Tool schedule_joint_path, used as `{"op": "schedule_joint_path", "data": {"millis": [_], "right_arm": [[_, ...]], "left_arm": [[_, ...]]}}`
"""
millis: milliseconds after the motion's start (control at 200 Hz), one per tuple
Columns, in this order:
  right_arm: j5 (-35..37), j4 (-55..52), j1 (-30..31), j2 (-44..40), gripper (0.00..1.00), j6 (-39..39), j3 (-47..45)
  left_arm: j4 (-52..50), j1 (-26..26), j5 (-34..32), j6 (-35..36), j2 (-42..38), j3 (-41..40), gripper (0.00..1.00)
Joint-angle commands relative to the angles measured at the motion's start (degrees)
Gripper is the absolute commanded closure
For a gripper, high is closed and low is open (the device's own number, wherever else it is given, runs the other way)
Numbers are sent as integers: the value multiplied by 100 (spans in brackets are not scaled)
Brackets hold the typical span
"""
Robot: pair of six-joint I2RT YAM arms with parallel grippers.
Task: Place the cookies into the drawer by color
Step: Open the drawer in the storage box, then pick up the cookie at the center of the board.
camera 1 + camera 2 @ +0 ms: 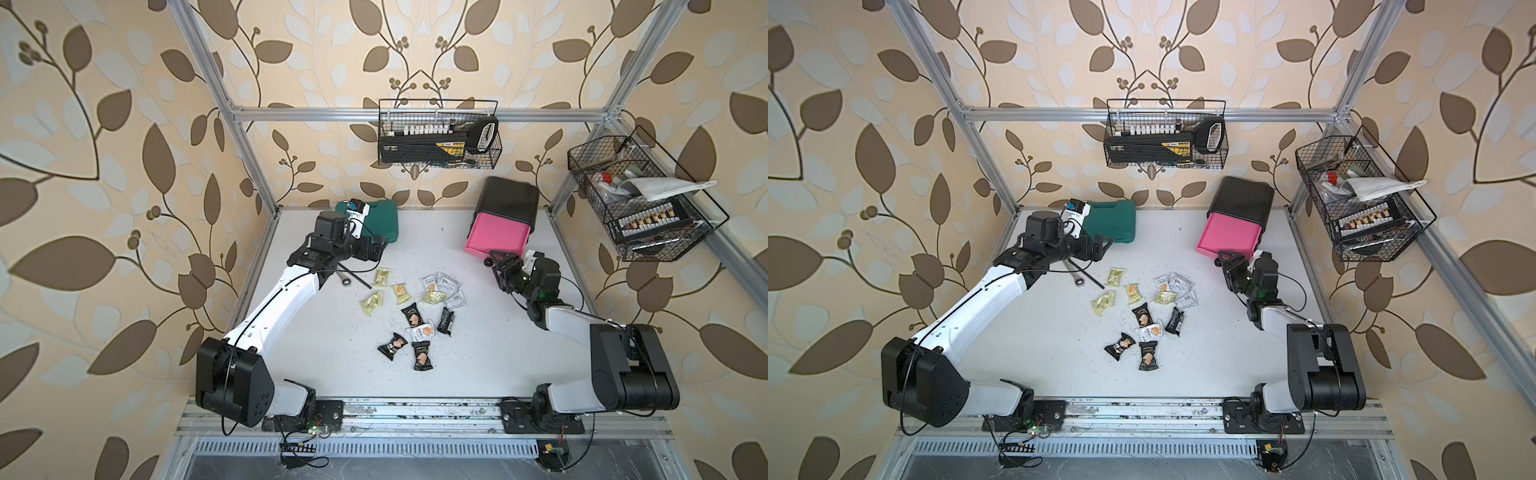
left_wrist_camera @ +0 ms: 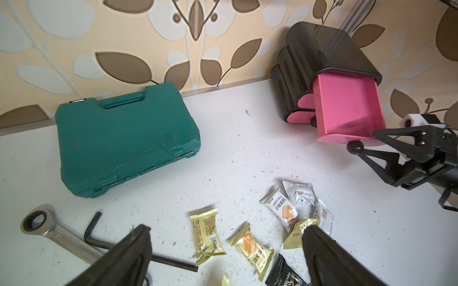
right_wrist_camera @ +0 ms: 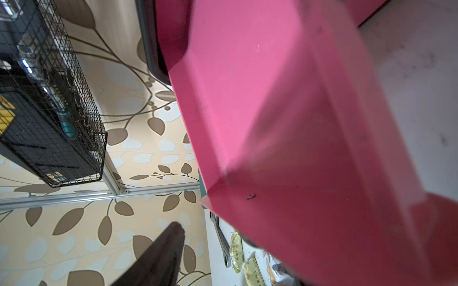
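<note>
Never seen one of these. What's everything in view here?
cookies: twelve; four yellow-green, four white, four black; loose mid-table.
drawer: one cabinet, black with three pink drawers, back right; top one pulled out, empty.
tool case: one, green, back left.
wrench: one, silver, left of the cookies.
hex key: one, black, beside the wrench.
wire baskets: two, black, hung on the frame.
table: one, white.
left claw: one, black, open, above the cookies.
right claw: one, black, open, at the drawer knob.

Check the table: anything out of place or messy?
Yes. A silver wrench and black hex key lie loose beside the cookies, outside the closed green tool case. Dark specks litter the table around the packets. Nothing looks spilled or broken.
</note>
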Motion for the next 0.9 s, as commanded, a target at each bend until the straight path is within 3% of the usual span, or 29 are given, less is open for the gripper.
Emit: {"op": "schedule_joint_path", "data": {"millis": [0,230,380,520,635,725,895], "right_arm": [[73,-564,34,-541,27,-391,-250],[225,-2404,261,-1876,25,-1130,-260],[1066,-3918,1391,-2336,27,-2080,207],[1950,-4740,2941,-1737,29,-2757,841],[2965,-5358,3920,-946,32,-2567,1327],[3347,-5355,4220,-460,31,-2178,1415],[3406,-5340,4354,293,31,-1869,1567]], "left_arm": [[166,-64,-58,38,-181,-3,2],[118,-66,17,-34,-123,49,2],[42,-66,170,-50,-74,116,2],[67,-75,339,-76,-45,121,2],[63,-84,315,-50,-29,107,2],[60,-100,289,-15,-50,111,2],[60,-137,359,56,-44,103,2]]}}
